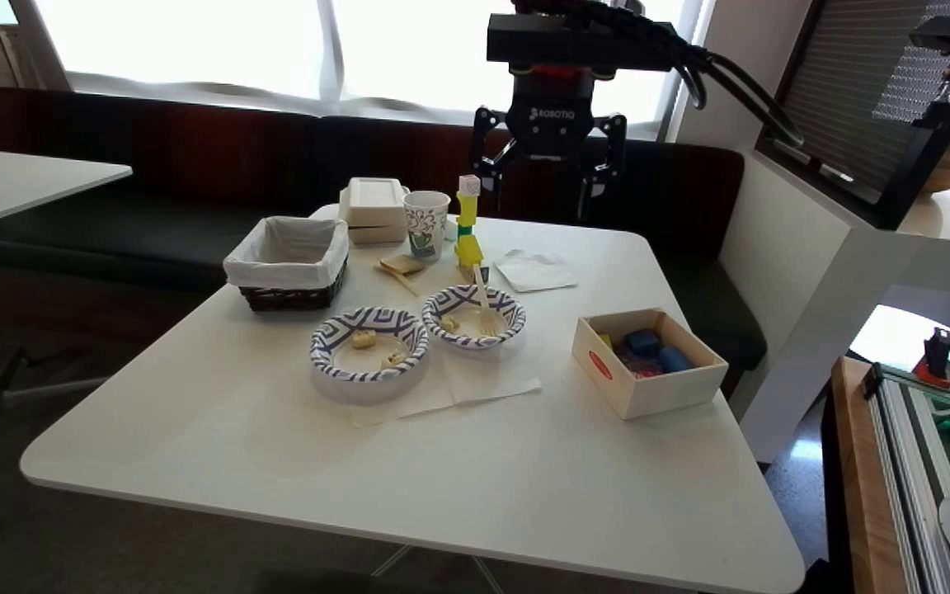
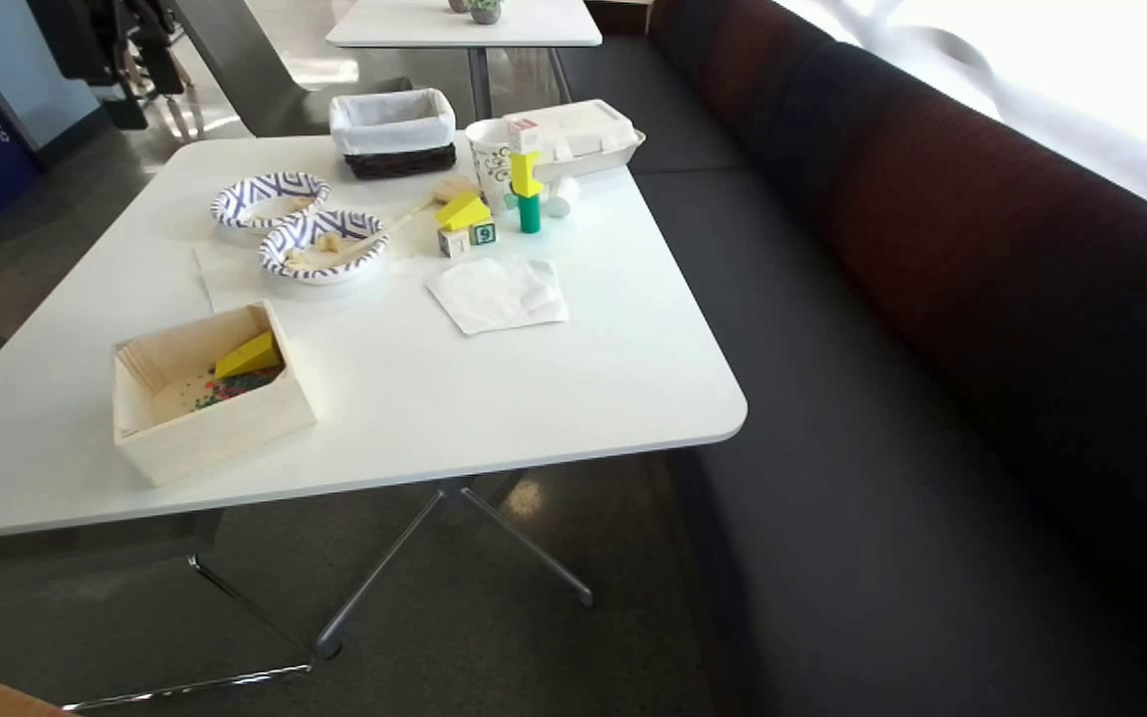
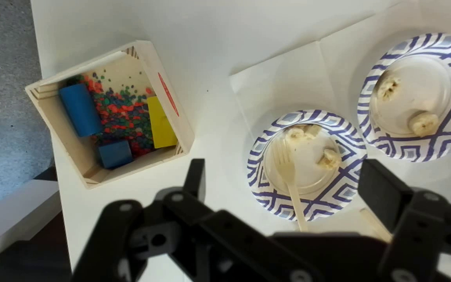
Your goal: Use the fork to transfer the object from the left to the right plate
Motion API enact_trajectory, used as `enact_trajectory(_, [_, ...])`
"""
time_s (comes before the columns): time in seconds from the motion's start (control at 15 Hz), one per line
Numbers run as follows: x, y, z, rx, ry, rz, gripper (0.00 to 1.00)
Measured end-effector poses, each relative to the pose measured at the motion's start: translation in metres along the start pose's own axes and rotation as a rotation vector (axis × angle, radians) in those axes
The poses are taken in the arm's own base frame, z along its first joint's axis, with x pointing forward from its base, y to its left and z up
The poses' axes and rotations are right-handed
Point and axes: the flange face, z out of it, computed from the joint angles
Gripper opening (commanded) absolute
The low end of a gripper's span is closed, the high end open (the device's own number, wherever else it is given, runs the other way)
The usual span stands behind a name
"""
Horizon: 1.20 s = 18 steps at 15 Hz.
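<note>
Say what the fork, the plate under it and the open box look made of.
Fork: pale, fairly matte; wood or plastic, as no grain shows clearly.
Plate: probably paper, perhaps coated; a blue geometric print runs around its rim, and its center looks slightly glossy.
Box: most likely bare, matte wood, going by the pale walls and striped corners like interlocking joints.

An exterior view looks down across the worktop [image 1: 277,462] toward the far window [image 1: 186,41]; an exterior view looks down with the padded seat [image 2: 812,438] along the right. The wrist view, closest, faces straight down past the end effector [image 3: 284,176]. All share the plates [image 3: 417,88] and box [image 3: 182,133].
</note>
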Motion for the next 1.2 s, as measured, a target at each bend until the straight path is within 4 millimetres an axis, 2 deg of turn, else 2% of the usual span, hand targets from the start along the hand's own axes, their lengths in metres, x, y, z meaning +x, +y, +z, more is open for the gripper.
enact_trajectory(0.33, [0.002,0.001,0.000,0.001,0.000,0.004,1.00])
enact_trajectory(0.6, [0.025,0.009,0.006,0.008,0.000,0.057,1.00])
enact_trajectory(0.8, [0.044,0.011,0.021,0.030,0.015,0.094,1.00])
enact_trajectory(1.2, [0.069,0.001,0.067,0.065,0.053,0.114,1.00])
